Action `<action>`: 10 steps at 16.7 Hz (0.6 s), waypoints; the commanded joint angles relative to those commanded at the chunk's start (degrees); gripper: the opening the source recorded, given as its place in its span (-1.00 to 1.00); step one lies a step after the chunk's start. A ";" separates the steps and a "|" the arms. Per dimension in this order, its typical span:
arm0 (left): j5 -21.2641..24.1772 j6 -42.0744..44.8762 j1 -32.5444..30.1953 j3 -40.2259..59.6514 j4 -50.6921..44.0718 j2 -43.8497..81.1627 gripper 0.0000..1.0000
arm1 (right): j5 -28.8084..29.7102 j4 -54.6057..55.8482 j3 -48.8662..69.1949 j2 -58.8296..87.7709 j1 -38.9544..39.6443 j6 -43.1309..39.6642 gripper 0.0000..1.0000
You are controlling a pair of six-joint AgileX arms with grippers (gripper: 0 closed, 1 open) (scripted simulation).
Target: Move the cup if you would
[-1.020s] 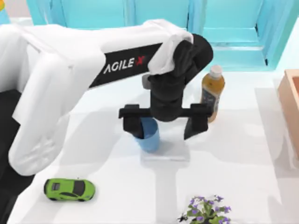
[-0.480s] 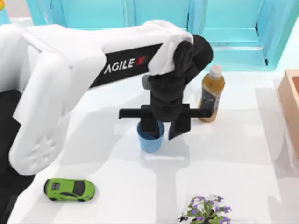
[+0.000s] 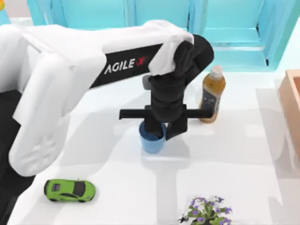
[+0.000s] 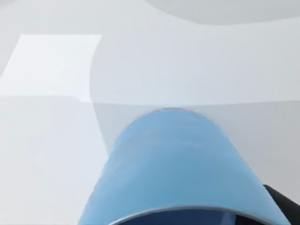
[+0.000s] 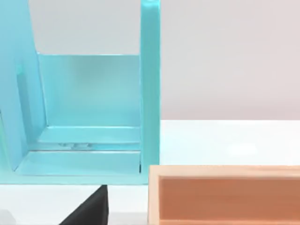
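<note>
The small blue cup stands upright on the white table near the middle. My left gripper comes down on it from above. One black finger reaches inside the cup's mouth and the other sits just outside its right wall, so the jaws pinch the rim. In the left wrist view the cup is seen very close, with a dark fingertip at its edge.
A white-capped amber bottle stands just right of the gripper. A green toy car lies front left and a purple-flowered plant sits at the front. A wooden box is at the right edge. Teal shelving is behind.
The left gripper's fingers have drawn in from wide open to close on the cup's rim. The cup has shifted slightly to the right.
</note>
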 joint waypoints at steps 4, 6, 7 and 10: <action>-0.03 0.90 0.87 -0.80 -0.10 -0.82 -1.00 | 0.00 0.00 0.00 0.00 0.00 0.00 1.00; -0.10 4.13 4.08 -3.57 -0.35 -3.81 -1.00 | 0.00 0.00 0.00 0.00 0.00 0.00 1.00; -0.14 6.53 6.50 -5.50 -0.50 -5.89 -1.00 | 0.00 0.00 0.00 0.00 0.00 0.00 1.00; -0.25 15.43 15.56 -10.79 -0.95 -11.59 -1.00 | 0.00 0.00 0.00 0.00 0.00 0.00 1.00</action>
